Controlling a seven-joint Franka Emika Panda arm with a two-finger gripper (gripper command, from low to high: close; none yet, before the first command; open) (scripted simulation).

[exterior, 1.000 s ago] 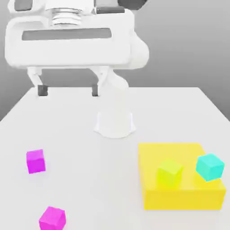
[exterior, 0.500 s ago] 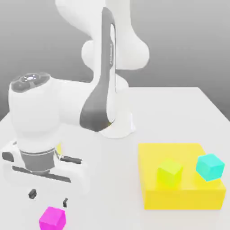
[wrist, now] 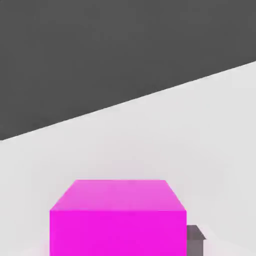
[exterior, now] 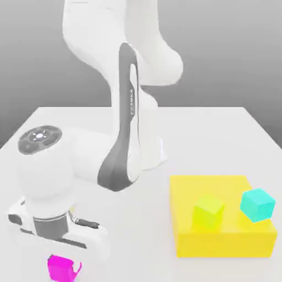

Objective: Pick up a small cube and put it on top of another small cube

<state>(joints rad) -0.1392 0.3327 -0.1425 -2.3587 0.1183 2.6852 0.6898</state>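
Exterior view, near the lower corner on its left: the small cube [exterior: 59, 270], bright magenta, rests flat on the white table [exterior: 220, 137] directly beneath the gripper [exterior: 63, 263]. The gripper points straight down so that its jaws take the cube from either side. Hand view: the same small cube [wrist: 117, 220] sits square and close before the camera, and one dark finger pad [wrist: 196, 240] lies flush against its side face. The pincer therefore reads as clamped on the cube, which is apparently not yet lifted, since its base still meets the table. The vertical approach keeps the cube level, as a later stacking step would require. The white arm [exterior: 126, 137] bends forward and low over this part of the table to reach it. Well apart, toward the exterior view's right, a large yellow block [exterior: 220, 242] carries a yellow-green cube [exterior: 208, 212] on its top face, and a teal cube [exterior: 257, 204] sits at its far edge; neither is involved in the present step. The step in hand is judged to be the grasp, with lift and placement outstanding.
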